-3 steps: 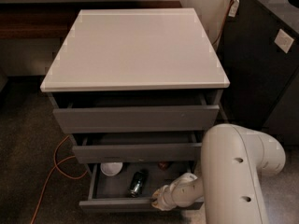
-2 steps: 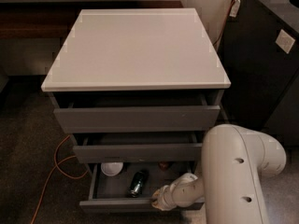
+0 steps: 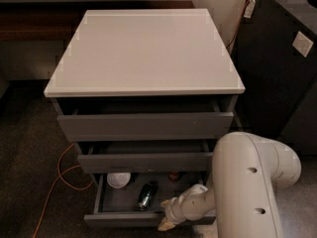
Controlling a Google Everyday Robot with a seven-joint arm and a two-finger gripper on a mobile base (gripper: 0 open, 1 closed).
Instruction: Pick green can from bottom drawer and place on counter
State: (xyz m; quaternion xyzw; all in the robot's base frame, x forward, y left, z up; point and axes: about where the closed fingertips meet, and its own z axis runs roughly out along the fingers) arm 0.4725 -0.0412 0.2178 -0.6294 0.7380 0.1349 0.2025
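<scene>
Cable (image 3: 58, 178), thin and orange, looped over the dark floor at far left, beside the grey drawer unit. Higher up, broad flat light grey-white counter (image 3: 143, 53), framed just as a second ago. Under the two wider grey drawers (image 3: 143, 125), lowest dark grey bottom drawer (image 3: 126, 220) pulled open, no further out than before. Inside at left rear, round white bowl (image 3: 119, 179). Next rightward, small dark green can (image 3: 145, 196) with shiny metal highlights, lying on its side on the drawer floor, slanted, unmoved from earlier, touched by nothing. Behind and right of it, small brownish object (image 3: 173, 175) near the back wall. Then pale gripper (image 3: 166, 223), low at the drawer's front right, near the can but apart from it. If anything a touch lower than a second ago, otherwise hardly shifted. Jaws apart. Further right, bulky white robot arm (image 3: 247, 192) filling the lower corner. Tall black cabinet (image 3: 282, 58) at far right.
</scene>
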